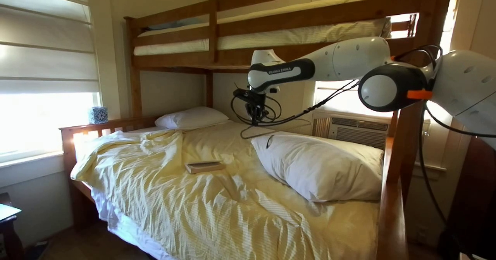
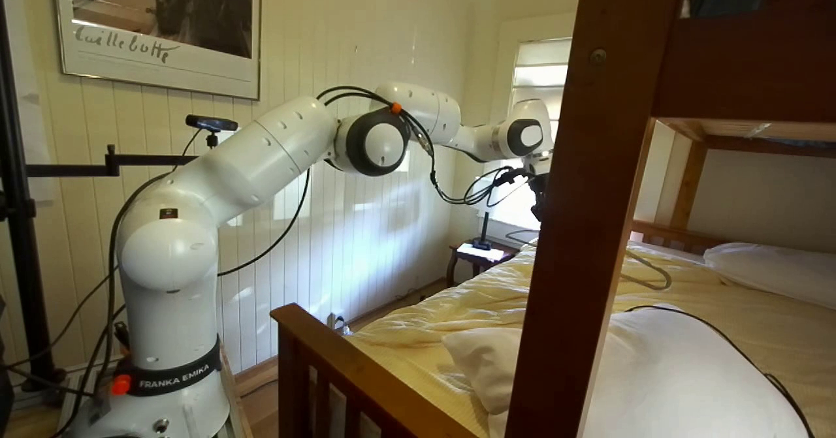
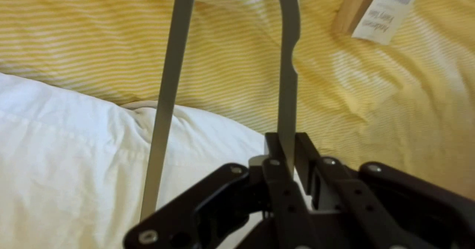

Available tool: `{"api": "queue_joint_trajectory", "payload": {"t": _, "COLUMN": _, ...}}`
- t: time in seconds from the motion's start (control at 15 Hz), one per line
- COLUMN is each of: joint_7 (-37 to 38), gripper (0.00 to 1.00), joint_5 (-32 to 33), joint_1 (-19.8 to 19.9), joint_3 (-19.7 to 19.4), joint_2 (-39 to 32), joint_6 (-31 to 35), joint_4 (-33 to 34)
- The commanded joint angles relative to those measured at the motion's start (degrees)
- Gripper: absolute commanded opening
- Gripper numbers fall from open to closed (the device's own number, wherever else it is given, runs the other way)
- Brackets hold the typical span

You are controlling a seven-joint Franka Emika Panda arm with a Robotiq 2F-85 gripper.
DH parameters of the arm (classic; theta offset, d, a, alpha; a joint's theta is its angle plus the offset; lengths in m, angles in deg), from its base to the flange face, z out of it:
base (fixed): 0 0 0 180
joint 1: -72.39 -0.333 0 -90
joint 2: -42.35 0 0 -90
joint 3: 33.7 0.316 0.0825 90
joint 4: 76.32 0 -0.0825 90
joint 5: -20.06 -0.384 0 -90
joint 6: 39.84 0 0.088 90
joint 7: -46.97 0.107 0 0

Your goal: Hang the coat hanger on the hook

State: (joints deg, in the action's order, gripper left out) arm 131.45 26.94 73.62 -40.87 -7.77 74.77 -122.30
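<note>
The tool [image 3: 288,139] is pinched down on one bar of the coat hanger [image 3: 287,104], holding it up over the surface [image 1: 348,229]. Left to right in an exterior view: there's a white pillow [image 1: 192,119] by the far left corner, a book [image 1: 204,167] sitting well in from the edges, then the hanger, long axis pretty much sideways, one rounded end pointing toward the left edge. After that, a plump pillow [image 1: 321,171] over by the right edge.
</note>
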Motion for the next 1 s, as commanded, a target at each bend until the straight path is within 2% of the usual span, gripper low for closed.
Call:
{"api": "queue_joint_trajectory", "payload": {"t": 0.0, "joint_7": -5.93, "gripper": 0.04, "joint_5": 0.49, "joint_1": -1.43, "joint_3": 2.02, "joint_2": 3.93, "joint_6": 7.93, "joint_4": -3.81}}
{"api": "queue_joint_trajectory", "payload": {"t": 0.27, "joint_7": -10.19, "gripper": 0.04, "joint_5": 1.01, "joint_1": -3.54, "joint_3": 2.55, "joint_2": 7.79, "joint_6": 21.40, "joint_4": -8.46}}
{"api": "queue_joint_trajectory", "payload": {"t": 0.53, "joint_7": -10.08, "gripper": 0.04, "joint_5": 0.46, "joint_1": -4.21, "joint_3": 2.47, "joint_2": 11.23, "joint_6": 40.42, "joint_4": -14.97}}
{"api": "queue_joint_trajectory", "payload": {"t": 0.6, "joint_7": -8.72, "gripper": 0.04, "joint_5": 0.30, "joint_1": -4.39, "joint_3": 1.77, "joint_2": 12.99, "joint_6": 45.15, "joint_4": -18.49}}
{"api": "queue_joint_trajectory", "payload": {"t": 0.67, "joint_7": -7.16, "gripper": 0.04, "joint_5": 0.08, "joint_1": -4.22, "joint_3": 0.93, "joint_2": 14.08, "joint_6": 46.66, "joint_4": -20.39}}
{"api": "queue_joint_trajectory", "payload": {"t": 0.73, "joint_7": -9.24, "gripper": 0.14, "joint_5": -0.01, "joint_1": -4.24, "joint_3": 1.69, "joint_2": 8.93, "joint_6": 42.14, "joint_4": -12.17}}
{"api": "queue_joint_trajectory", "payload": {"t": 0.87, "joint_7": -8.41, "gripper": 0.14, "joint_5": -0.01, "joint_1": -4.02, "joint_3": 1.13, "joint_2": 10.64, "joint_6": 44.95, "joint_4": -15.34}}
{"api": "queue_joint_trajectory", "payload": {"t": 0.93, "joint_7": -7.97, "gripper": 0.04, "joint_5": -0.41, "joint_1": -3.74, "joint_3": 1.29, "joint_2": 10.47, "joint_6": 46.08, "joint_4": -15.63}}
